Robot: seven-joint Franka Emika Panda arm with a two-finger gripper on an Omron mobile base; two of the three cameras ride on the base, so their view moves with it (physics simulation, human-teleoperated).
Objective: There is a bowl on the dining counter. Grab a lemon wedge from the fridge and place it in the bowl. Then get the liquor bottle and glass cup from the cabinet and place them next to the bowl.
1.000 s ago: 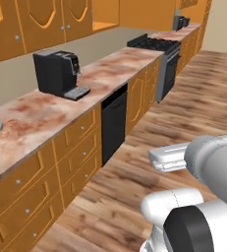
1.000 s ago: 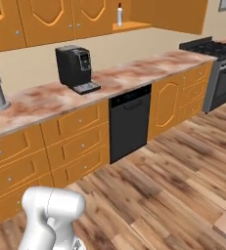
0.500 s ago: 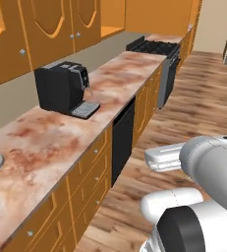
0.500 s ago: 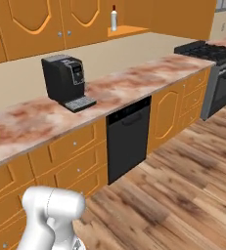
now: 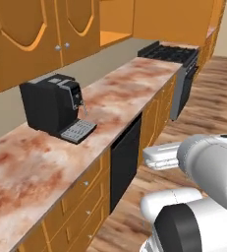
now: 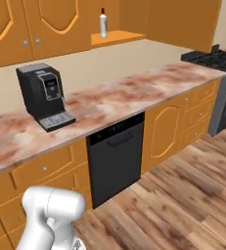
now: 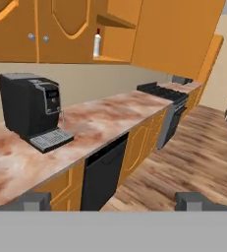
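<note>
A: Hand view: how are the two dark gripper fingers [image 7: 113, 201] seen?

B: Spread wide apart, nothing grasped, above the wooden floor [image 7: 193, 157].

A: Where is the white liquor bottle with red cap [image 7: 97, 43] found?

B: Upright on the open orange cabinet shelf [image 7: 112, 60], above the marbled countertop [image 7: 110, 115], right of the black coffee machine [image 7: 31, 110]

coffee machine [image 5: 53, 106] on marble counter [image 5: 125, 93] | dishwasher [image 6: 115, 156] below | stove [image 5: 171, 51] far end
</note>
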